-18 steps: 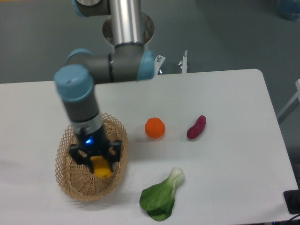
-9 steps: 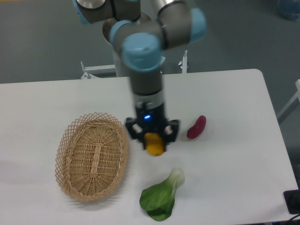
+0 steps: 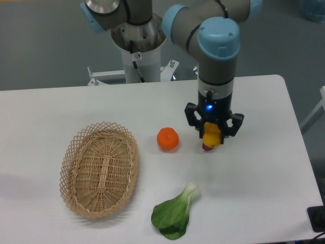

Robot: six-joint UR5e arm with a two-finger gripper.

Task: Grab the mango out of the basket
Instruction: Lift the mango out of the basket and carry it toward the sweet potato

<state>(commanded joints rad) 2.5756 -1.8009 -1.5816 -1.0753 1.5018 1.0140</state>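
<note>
My gripper [image 3: 213,136] is shut on the yellow-orange mango [image 3: 212,134] and holds it above the table, right of the middle. The mango sits between the two dark fingers, with only its lower part showing. The tan wicker basket [image 3: 99,170] stands at the left of the table and holds nothing. The gripper is far to the right of the basket, directly over the dark purple-red vegetable [image 3: 207,148], which it mostly hides.
A round orange [image 3: 167,139] lies left of the gripper. A green leafy bok choy [image 3: 175,213] lies near the front edge. The arm's base [image 3: 137,46] stands behind the table's back edge.
The gripper has carried the mango out of the basket and rightward across the table, past the orange, to a spot over the purple-red vegetable. The basket now holds nothing.
</note>
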